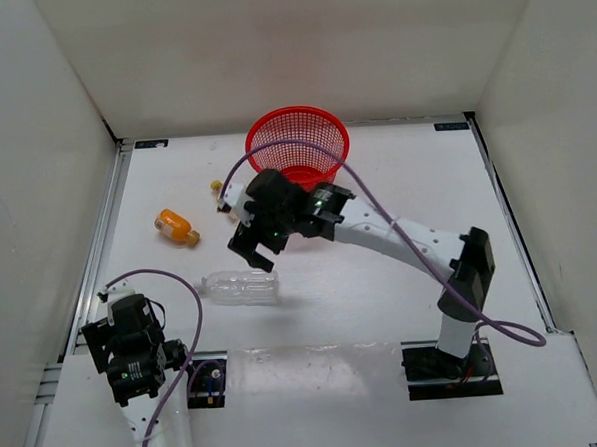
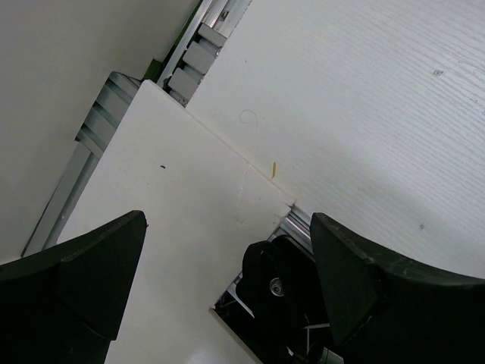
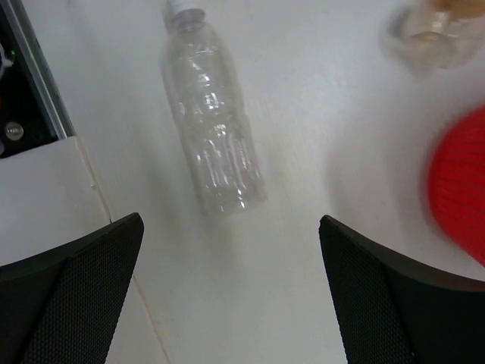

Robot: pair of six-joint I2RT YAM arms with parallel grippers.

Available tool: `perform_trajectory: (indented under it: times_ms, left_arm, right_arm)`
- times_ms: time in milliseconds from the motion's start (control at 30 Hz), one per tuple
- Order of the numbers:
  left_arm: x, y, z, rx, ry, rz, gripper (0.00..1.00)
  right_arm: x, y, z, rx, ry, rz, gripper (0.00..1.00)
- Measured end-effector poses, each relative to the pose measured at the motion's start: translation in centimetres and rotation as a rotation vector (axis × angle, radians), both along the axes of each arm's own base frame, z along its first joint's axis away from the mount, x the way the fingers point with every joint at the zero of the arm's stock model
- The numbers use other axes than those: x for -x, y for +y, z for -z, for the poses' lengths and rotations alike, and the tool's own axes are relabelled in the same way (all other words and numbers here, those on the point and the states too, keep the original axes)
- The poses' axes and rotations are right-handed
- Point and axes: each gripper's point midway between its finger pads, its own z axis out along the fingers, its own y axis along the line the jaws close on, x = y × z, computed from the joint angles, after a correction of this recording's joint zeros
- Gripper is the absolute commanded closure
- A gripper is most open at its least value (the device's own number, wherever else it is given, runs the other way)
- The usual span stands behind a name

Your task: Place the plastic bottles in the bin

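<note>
The long clear bottle lies on its side on the white table; it also shows in the right wrist view. The short orange-filled bottle lies at the left. The small clear bottle with the yellow-orange cap lies left of the red mesh bin and shows blurred in the right wrist view. My right gripper hangs open and empty above the table, just beyond the clear bottle. My left gripper is open and empty over the near left corner.
White walls enclose the table on three sides. A metal rail runs along the left edge. The bin's red edge shows at the right of the right wrist view. The left arm's base and cable lie under its fingers.
</note>
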Motion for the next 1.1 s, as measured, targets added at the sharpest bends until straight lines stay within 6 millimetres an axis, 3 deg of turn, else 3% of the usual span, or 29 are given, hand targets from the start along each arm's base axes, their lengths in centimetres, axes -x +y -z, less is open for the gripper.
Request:
perform_trajectory:
  times_ms: [167,300,400,533,567,800,900,967,1000,1100]
  left_arm:
    - [0.0,0.0,0.1,0.002,0.009,0.001,0.0]
    - [0.0,0.0,0.1,0.002,0.011,0.004,0.0]
    - [0.0,0.0,0.1,0.002,0.011,0.005,0.0]
    - [0.0,0.0,0.1,0.002,0.011,0.005,0.0]
    - [0.0,0.0,0.1,0.003,0.013,0.005,0.0]
    - [-0.1,-0.1,0.0,0.006,0.035,0.02,0.0]
    - [0.4,-0.2,-1.0,0.0,0.068,0.046,0.0]
    - [0.6,-0.2,-2.6,-0.013,0.071,0.07,0.0]
    - [0.5,-0.3,-3.7,-0.021,0.065,0.085,0.0]
    - [-0.6,-0.4,-8.0,-0.045,-0.009,0.136,0.0]
  right_arm:
    - [2.5,4.1,8.5,0.123,0.036,-0.115,0.0]
    - [3.1,5.8,15.3,0.217,0.041,-0.113,0.0]
    - [2.1,6.1,17.6,0.245,0.024,-0.074,0.0]
    - [0.8,6.4,18.6,0.243,0.004,-0.014,0.08]
    - [0.6,6.5,18.7,0.239,0.005,0.0,0.22]
    - [0.3,7.2,18.0,0.199,0.023,0.059,0.56]
    - [0.1,7.9,16.4,0.159,0.034,0.062,0.56]
    - [0.1,8.3,13.8,0.106,0.045,0.063,0.56]
    - [-0.1,8.4,11.8,0.067,0.046,0.073,0.61]
    - [-1.9,8.6,3.6,-0.116,0.041,0.123,0.65]
